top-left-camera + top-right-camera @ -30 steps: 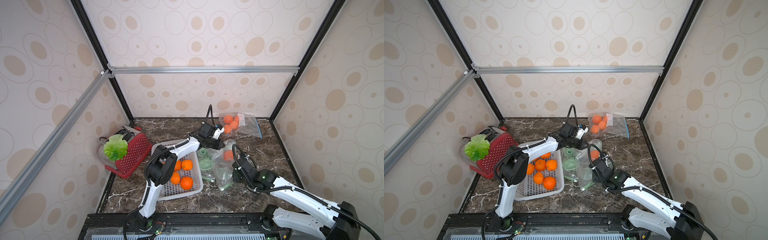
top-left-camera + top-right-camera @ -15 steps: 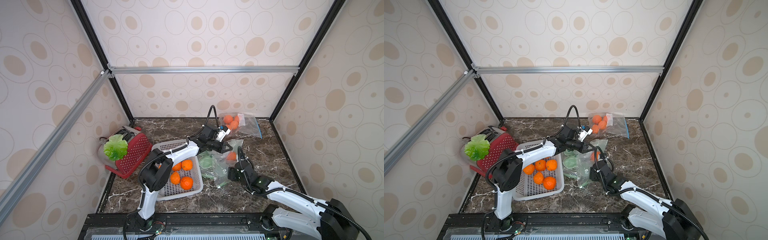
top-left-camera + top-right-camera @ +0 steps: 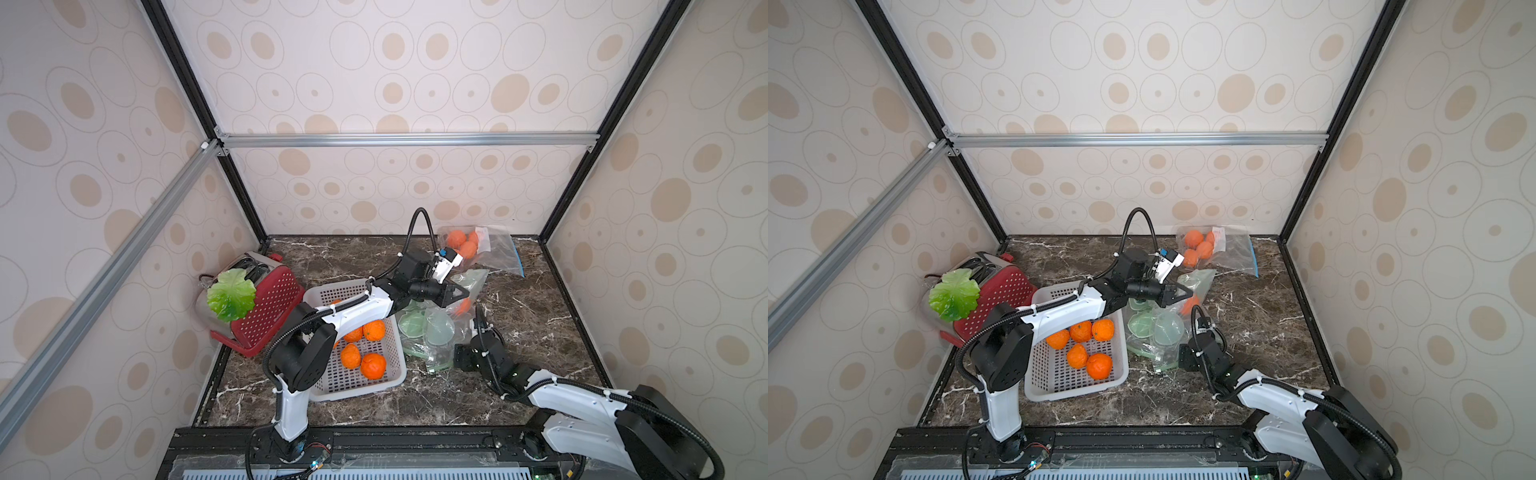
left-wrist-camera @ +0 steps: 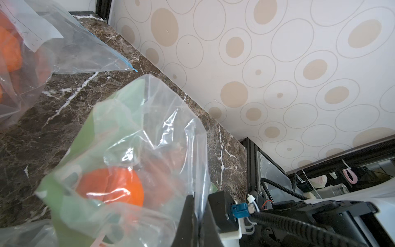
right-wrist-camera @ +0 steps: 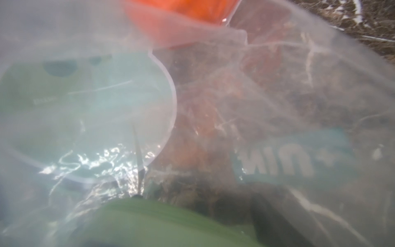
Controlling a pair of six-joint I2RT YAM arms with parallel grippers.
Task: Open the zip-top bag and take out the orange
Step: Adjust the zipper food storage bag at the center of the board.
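Note:
The zip-top bag (image 3: 436, 328) (image 3: 1158, 328) is clear with green printing and stretches across the table's middle. One orange (image 3: 463, 306) (image 3: 1188, 305) (image 4: 111, 186) sits inside near its far end. My left gripper (image 3: 462, 296) (image 3: 1187, 296) (image 4: 198, 213) is shut on a fold of the bag's film beside the orange and holds that end up. My right gripper (image 3: 451, 358) (image 3: 1177, 358) is at the bag's near edge. In the right wrist view the bag (image 5: 213, 107) fills the blurred picture. One dark finger (image 5: 269, 224) shows far off to the side, so the jaws stand apart.
A white basket (image 3: 316, 390) with several oranges stands left of the bag, under my left arm. A second clear bag (image 3: 494, 249) of oranges lies at the back right. A red toaster (image 3: 270, 307) with a green leaf stands at the left wall.
My right gripper has opened and sunk toward the table top, and the bag's near end has sunk. My left gripper has carried the bag's far end to the right.

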